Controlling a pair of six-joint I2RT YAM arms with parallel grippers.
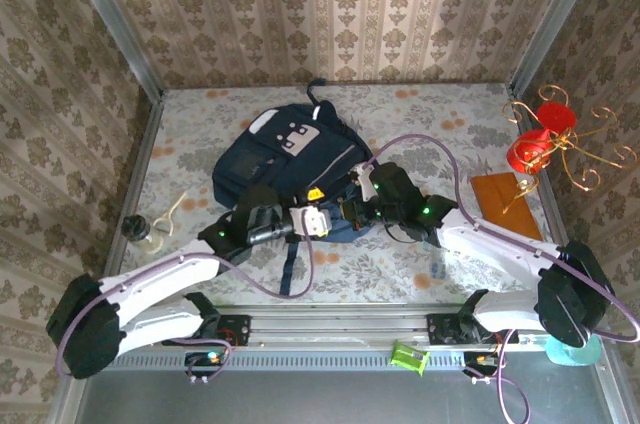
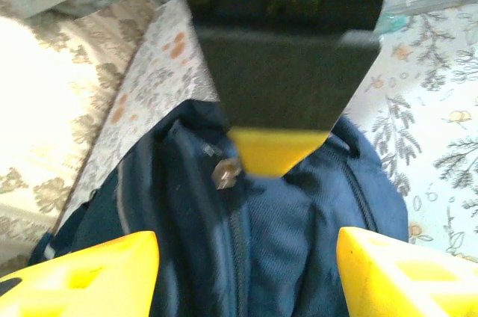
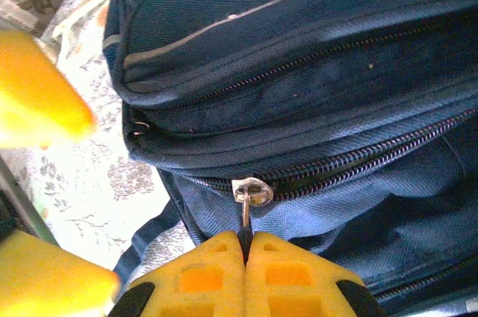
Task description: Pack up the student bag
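Note:
The student bag (image 1: 290,156) is a dark navy backpack lying flat mid-table, white-and-grey patch toward the far end. My right gripper (image 3: 245,246) is shut on the thin metal pull of a zip slider (image 3: 252,191) at the bag's near end. In the left wrist view that gripper's yellow tip (image 2: 275,151) meets the zip pull (image 2: 224,173). My left gripper (image 2: 246,276) stands open right beside it over the navy fabric (image 2: 299,242), with nothing between its fingers (image 2: 97,272). From above, both grippers meet at the bag's near edge, left gripper (image 1: 322,217), right gripper (image 1: 352,206).
A small jar (image 1: 143,232) and a pale cord (image 1: 176,208) lie left of the bag. At the right stand a gold wire stand with red cups (image 1: 542,142) and a brown flat board (image 1: 505,204). The bag's straps (image 1: 290,259) trail toward the near edge.

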